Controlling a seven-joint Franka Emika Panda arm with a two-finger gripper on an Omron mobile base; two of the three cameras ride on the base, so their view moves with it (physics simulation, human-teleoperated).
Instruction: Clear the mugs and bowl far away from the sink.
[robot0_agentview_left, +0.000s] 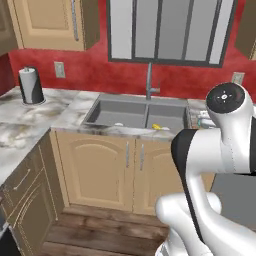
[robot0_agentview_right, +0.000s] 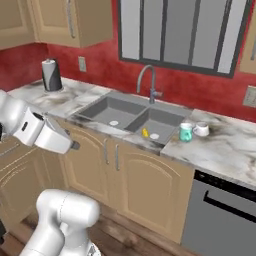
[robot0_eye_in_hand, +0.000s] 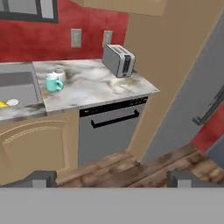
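Two mugs stand side by side on the marble counter just right of the sink (robot0_agentview_right: 134, 116). The teal mug (robot0_agentview_right: 186, 132) is nearer the basin, and the white mug (robot0_agentview_right: 201, 129) sits behind it to the right. In the hand view the teal mug (robot0_eye_in_hand: 53, 83) and the white mug (robot0_eye_in_hand: 59, 75) appear at the upper left, beside the sink (robot0_eye_in_hand: 15, 87). My gripper (robot0_eye_in_hand: 111, 179) is open and empty, well back from the counter and far from both mugs. The bowl is out of view.
A toaster (robot0_eye_in_hand: 119, 60) stands at the counter's right end, above the dishwasher (robot0_eye_in_hand: 109, 127). A grey fridge side (robot0_eye_in_hand: 197, 87) rises to the right. A paper towel roll (robot0_agentview_right: 51, 75) stands left of the sink. A small yellow object (robot0_agentview_right: 145, 132) lies in the right basin.
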